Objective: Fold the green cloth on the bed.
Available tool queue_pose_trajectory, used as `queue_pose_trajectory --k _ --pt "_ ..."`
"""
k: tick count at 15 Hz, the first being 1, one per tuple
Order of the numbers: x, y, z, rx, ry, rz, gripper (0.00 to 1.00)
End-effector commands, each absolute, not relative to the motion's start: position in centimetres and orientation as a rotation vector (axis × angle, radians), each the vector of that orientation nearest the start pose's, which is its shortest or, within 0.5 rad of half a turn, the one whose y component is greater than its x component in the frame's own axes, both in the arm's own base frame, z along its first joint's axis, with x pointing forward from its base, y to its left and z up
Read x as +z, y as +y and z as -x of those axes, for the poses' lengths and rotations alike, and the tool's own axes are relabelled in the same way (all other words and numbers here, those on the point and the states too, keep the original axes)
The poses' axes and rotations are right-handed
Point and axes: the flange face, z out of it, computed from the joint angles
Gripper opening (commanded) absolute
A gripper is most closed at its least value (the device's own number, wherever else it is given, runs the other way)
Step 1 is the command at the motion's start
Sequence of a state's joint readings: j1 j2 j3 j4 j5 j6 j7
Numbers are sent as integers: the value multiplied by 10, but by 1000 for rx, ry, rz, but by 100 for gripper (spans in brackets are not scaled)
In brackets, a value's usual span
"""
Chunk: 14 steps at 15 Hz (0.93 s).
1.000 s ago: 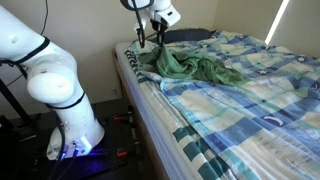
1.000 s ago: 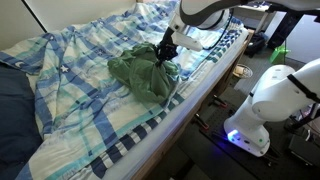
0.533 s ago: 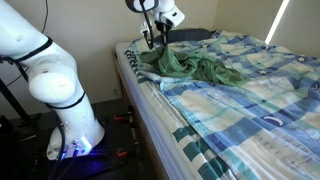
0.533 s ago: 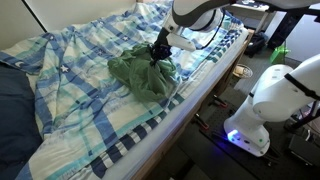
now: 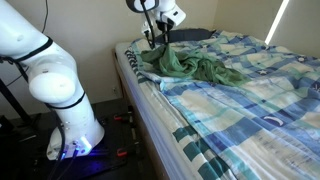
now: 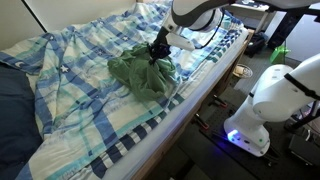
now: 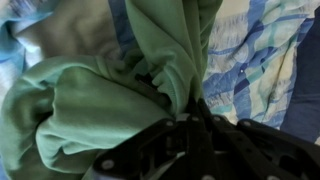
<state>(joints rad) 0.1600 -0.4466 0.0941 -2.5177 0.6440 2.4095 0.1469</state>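
In an exterior view: the bed (image 5: 250, 115), under a blue, white and green checked cover, fills the right side. The green cloth (image 5: 190, 68) lies rumpled on it near the side edge, well away from the white arm base (image 5: 62, 95). The gripper (image 5: 166, 43) hangs over the end of the cloth, and a peak of fabric is drawn up to it. A dark pillow (image 5: 192, 35) lies just behind.

In an exterior view: the green cloth (image 6: 140, 78) is heaped mid-bed towards the edge. The gripper (image 6: 158, 52) is at the top of the heap, touching it. A navy pillow (image 6: 12, 120) lies well apart at the far left.

Wrist view, blurred: the gripper (image 7: 190, 122) has its dark fingers pressed together, pinching a fold of the green cloth (image 7: 90, 110). A taut band of fabric runs from the pinch, and the rest is bunched at left. The checked cover (image 7: 250, 60) shows at right.
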Motion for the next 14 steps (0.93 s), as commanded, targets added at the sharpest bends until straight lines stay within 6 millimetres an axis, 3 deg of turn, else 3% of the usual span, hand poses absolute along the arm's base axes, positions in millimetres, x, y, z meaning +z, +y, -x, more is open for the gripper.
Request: queue_pose_trajectory --k 1,8,14 --pt "486 110 -452 -409 344 2532 1" --pt "514 110 -510 -519 205 2462 1" --pt "504 118 -553 -513 141 2437 1"
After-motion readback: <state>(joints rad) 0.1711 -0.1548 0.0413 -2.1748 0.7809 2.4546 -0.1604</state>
